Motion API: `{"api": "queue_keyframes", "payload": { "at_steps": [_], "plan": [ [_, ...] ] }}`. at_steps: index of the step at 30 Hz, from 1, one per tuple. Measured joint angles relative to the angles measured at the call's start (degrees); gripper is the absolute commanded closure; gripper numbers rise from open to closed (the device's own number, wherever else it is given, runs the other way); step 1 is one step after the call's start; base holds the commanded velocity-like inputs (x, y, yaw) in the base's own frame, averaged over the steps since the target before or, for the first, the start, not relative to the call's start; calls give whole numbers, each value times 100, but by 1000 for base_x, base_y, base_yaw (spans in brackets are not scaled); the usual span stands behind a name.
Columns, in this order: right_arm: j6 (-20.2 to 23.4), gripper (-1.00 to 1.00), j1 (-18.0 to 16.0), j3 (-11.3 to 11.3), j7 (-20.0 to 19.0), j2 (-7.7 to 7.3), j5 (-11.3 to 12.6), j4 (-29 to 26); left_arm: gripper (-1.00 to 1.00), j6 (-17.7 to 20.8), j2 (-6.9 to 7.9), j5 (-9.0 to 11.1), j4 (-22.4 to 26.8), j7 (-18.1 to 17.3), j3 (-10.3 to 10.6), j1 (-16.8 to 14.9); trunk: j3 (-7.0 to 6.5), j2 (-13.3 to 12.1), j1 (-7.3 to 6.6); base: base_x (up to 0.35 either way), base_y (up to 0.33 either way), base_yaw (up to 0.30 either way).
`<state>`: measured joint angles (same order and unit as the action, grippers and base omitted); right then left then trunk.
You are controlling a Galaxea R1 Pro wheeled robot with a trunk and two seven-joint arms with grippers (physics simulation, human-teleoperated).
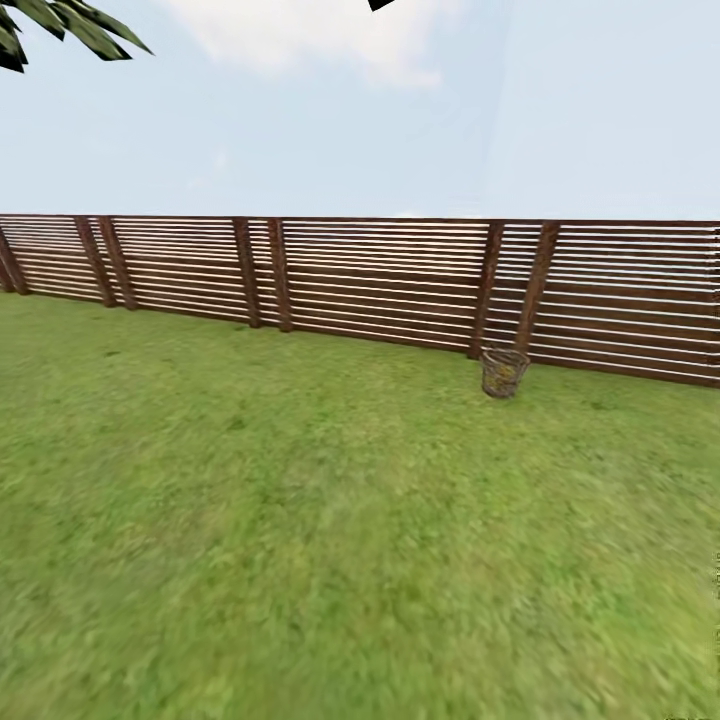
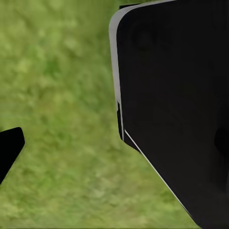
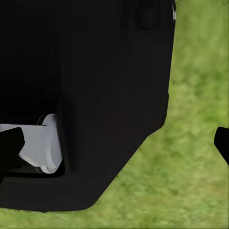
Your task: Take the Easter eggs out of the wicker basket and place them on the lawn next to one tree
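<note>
One wicker basket (image 1: 504, 372) stands on the lawn (image 1: 300, 520) far across the garden, right at the foot of the fence (image 1: 360, 285), just in front of a pair of leaning posts. It is small in the head view: a round, bucket-shaped thing of brown open weave that narrows toward the bottom, with a thicker rim on top. Yellow shows through the gaps in the weave, too small and blurred to make out as separate eggs.

The fence runs the whole width of the view, built of thin horizontal slats in dark reddish-brown wood with pale gaps between them, braced by paired slanted posts. The grass is short, mottled green with yellowish patches, and looks soft and smeared close to the camera. Above the fence lies a pale blue sky with a faint white cloud. A few pointed dark green leaves (image 1: 70, 30) hang in at the top left corner of the head view.

In the left wrist view a broad, flat, matte black body panel (image 2: 176, 114) with a rounded corner and a thin pale edge hangs over the grass, and a black fingertip (image 2: 9, 148) pokes in at the edge. In the right wrist view a similar smooth black housing (image 3: 95, 95) with a pale grey rounded part (image 3: 43, 148) sits above the grass, with dark fingertips (image 3: 222, 142) at both edges. Whether either claw is apart or together I cannot tell
</note>
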<state>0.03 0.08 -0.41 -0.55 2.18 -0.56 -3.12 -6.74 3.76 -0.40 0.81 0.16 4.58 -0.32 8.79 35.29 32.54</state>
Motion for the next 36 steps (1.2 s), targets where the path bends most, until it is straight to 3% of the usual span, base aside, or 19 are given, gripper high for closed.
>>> {"api": "queue_keyframes", "payload": {
  "at_steps": [20,36],
  "plan": [
    [-17,-100,0,-17,5,11,4,-19,-100,0,0,0,1,0,0,0,2,0,0,329,65,-261],
    [-33,-100,0,-14,5,12,8,-20,-100,0,0,0,2,0,0,0,2,0,0,329,64,-149]
  ]
}}
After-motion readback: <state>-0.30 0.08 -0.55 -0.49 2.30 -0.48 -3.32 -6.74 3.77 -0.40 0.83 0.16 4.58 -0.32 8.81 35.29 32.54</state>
